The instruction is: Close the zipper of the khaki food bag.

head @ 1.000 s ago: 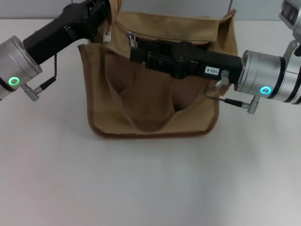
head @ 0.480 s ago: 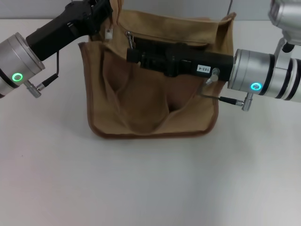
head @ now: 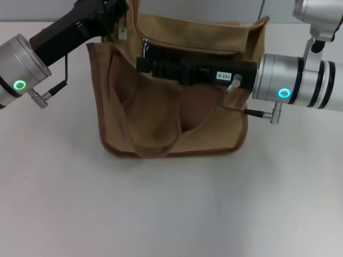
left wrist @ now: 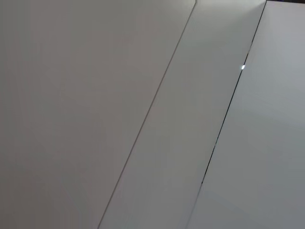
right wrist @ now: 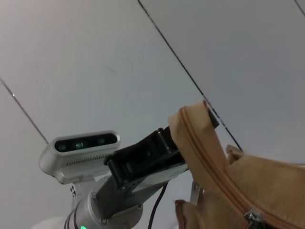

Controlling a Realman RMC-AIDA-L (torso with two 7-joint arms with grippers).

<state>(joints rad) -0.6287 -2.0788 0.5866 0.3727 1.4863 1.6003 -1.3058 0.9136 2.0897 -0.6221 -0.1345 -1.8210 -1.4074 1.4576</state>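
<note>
Since the frame a second back, our right end effector [head: 143,60] has travelled along the khaki food bag [head: 171,107] toward its left end, and the silver pull of the zipper [head: 143,44] has gone with it; the front handle loop now sags lower against the bag's front. The bag stands on the white table [head: 171,203], with bare table open in front of the bag and on both sides of it. Our left end effector [head: 120,13] is at the bag's far left upper corner, pinched onto the raised fabric end there, which the right wrist view shows against its black fingers [right wrist: 143,157]. The right end effector lies across the bag's top panel, its tip at the zipper pull; we cannot tell how far its fingers are parted or whether they grip the pull.
</note>
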